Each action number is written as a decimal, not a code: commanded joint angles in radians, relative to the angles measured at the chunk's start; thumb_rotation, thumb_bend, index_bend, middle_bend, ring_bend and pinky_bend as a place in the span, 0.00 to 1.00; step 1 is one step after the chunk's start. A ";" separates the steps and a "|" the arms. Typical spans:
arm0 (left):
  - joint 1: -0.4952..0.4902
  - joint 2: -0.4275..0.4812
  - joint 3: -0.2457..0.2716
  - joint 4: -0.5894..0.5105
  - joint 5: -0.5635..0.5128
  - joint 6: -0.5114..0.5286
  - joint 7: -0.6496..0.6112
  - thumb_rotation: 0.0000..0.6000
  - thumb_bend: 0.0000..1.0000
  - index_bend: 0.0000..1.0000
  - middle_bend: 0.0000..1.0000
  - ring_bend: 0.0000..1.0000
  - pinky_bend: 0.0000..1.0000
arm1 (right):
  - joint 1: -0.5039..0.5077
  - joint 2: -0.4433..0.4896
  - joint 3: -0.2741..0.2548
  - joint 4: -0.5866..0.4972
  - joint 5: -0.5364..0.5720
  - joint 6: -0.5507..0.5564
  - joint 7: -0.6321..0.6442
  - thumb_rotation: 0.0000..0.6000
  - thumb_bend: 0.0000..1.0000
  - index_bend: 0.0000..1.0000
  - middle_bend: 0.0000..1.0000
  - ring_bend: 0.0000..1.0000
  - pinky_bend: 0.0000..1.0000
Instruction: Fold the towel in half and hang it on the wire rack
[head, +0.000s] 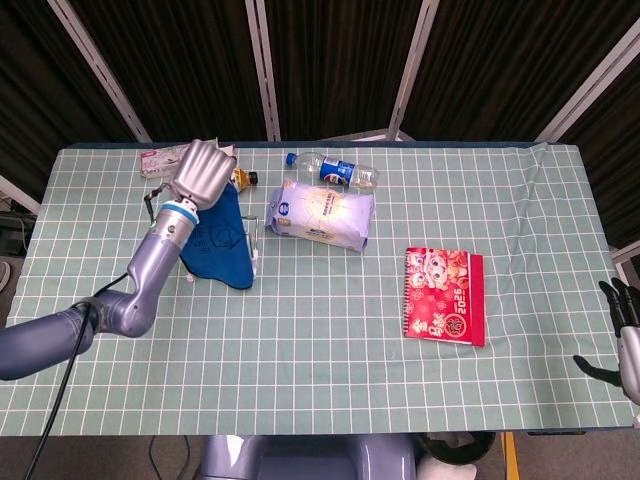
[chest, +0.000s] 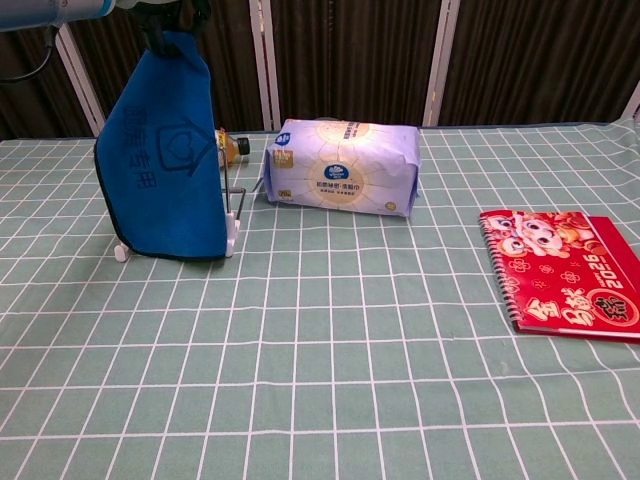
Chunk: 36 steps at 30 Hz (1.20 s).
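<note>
Even, bright overhead light is falling on the counter in both views, leaving only faint, soft shadows close under each object. The dark curtains behind are staying nearly black. A mild sheen is showing on the metallic back of the left hand, above its fingers. Both views are looking sharp, without motion blur; the head view is bowing slightly toward its edges.
</note>
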 joint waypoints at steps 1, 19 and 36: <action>-0.013 -0.010 -0.003 0.018 -0.001 -0.006 -0.005 1.00 0.75 0.91 0.97 0.91 1.00 | 0.002 -0.001 0.002 0.002 0.006 -0.004 -0.003 1.00 0.00 0.00 0.00 0.00 0.00; -0.038 -0.131 0.012 0.189 -0.063 -0.077 -0.063 1.00 0.75 0.91 0.97 0.91 1.00 | 0.009 -0.007 0.006 0.009 0.036 -0.025 -0.013 1.00 0.00 0.00 0.00 0.00 0.00; -0.050 -0.212 0.032 0.282 -0.200 -0.165 -0.070 1.00 0.74 0.84 0.94 0.88 1.00 | 0.010 -0.009 0.007 0.012 0.044 -0.031 -0.017 1.00 0.00 0.00 0.00 0.00 0.00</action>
